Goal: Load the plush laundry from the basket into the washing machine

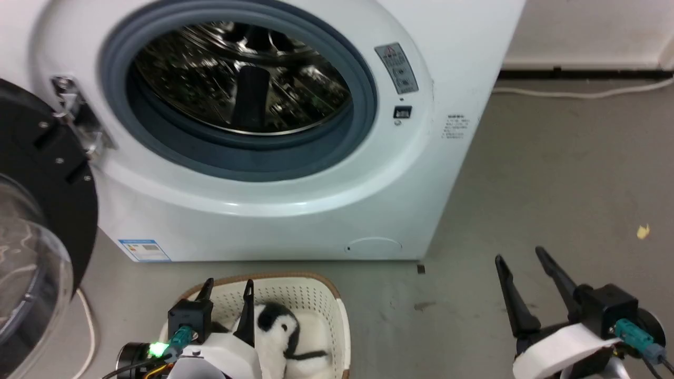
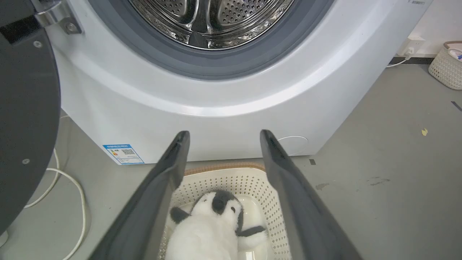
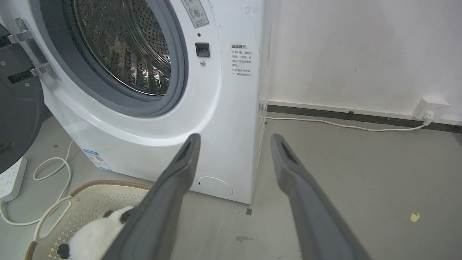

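Plush laundry [image 1: 287, 337] lies belly up in the basket [image 1: 321, 281], which sits on the floor just in front of the washing machine [image 1: 295, 210]; the door [image 1: 47, 184] is swung open and the drum [image 1: 237, 79] shows no load. Left gripper [image 1: 228, 287] hovers over the toy with fingers spread wide and nothing held; right gripper [image 1: 519, 255] is likewise spread and empty over the floor, well apart from the basket. Judged: nothing loaded yet, so grasp, lift and placing in the drum all remain.
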Robot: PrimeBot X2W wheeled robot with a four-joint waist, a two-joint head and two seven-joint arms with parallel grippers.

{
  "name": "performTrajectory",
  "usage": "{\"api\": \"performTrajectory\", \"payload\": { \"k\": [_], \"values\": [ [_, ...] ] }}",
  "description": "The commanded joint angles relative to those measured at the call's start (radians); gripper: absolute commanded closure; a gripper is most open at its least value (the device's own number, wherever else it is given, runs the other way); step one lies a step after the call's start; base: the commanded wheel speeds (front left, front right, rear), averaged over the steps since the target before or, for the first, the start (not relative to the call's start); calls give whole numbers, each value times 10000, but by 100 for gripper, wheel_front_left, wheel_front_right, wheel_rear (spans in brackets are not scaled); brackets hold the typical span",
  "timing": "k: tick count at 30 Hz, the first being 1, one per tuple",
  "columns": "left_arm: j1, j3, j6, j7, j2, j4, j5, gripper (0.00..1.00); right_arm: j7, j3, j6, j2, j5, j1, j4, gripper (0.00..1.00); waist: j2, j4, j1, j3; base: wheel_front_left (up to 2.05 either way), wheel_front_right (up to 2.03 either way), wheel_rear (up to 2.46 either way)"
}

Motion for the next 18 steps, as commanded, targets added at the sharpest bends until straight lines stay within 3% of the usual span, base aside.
{"api": "performTrajectory", "payload": {
  "k": [1, 18],
  "values": [
    [-284, -56, -60, -48, 75, 331, -133, 0, -134, 41, -3, 2, 166, -254, -41, 0, -1, -194, -2, 293, 0, 0, 0],
    [-1404, -69, -270, 232, 708, 2803, -933, 0, -488, 469, -4, 3, 893, -849, -228, 0, -1, -992, -2, 1888, 0, 0, 0]
  ]
}}
